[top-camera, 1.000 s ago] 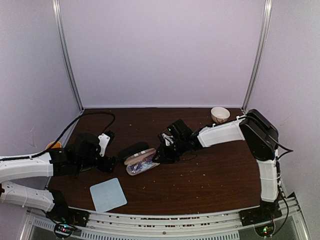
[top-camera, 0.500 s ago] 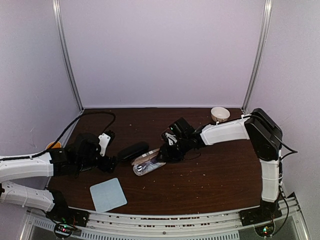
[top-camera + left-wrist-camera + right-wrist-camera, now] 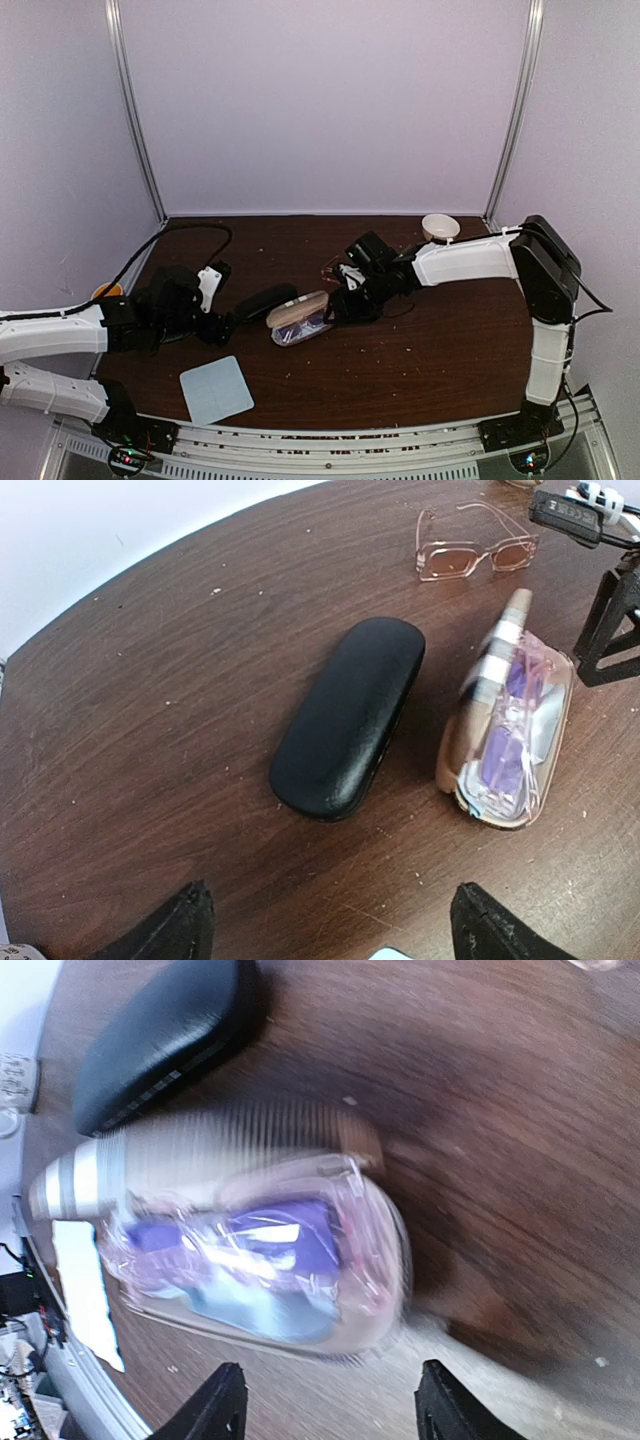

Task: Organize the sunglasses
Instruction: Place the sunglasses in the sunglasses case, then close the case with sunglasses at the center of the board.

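One pair of sunglasses (image 3: 475, 550) with a thin pinkish frame lies unfolded on the table behind the cases. A second pair, its lenses looking purple, lies inside an open tan case (image 3: 505, 735) whose lid stands up along its back side. My right gripper (image 3: 335, 1405) is open just off the case's right end, with nothing between its fingers. In the top view it (image 3: 345, 303) sits right of the case (image 3: 300, 318). My left gripper (image 3: 330, 935) is open and low over bare table, short of a shut black case (image 3: 345, 715).
A light blue cloth (image 3: 215, 388) lies near the front left. A small white bowl (image 3: 440, 228) stands at the back right. An orange object (image 3: 105, 290) shows at the left edge. The table (image 3: 440, 350) is dark wood with crumbs.
My right gripper's jaws have opened and drawn back to the right. The tan case has slid a little right with it, and its lid still stands up. The left arm has not moved.
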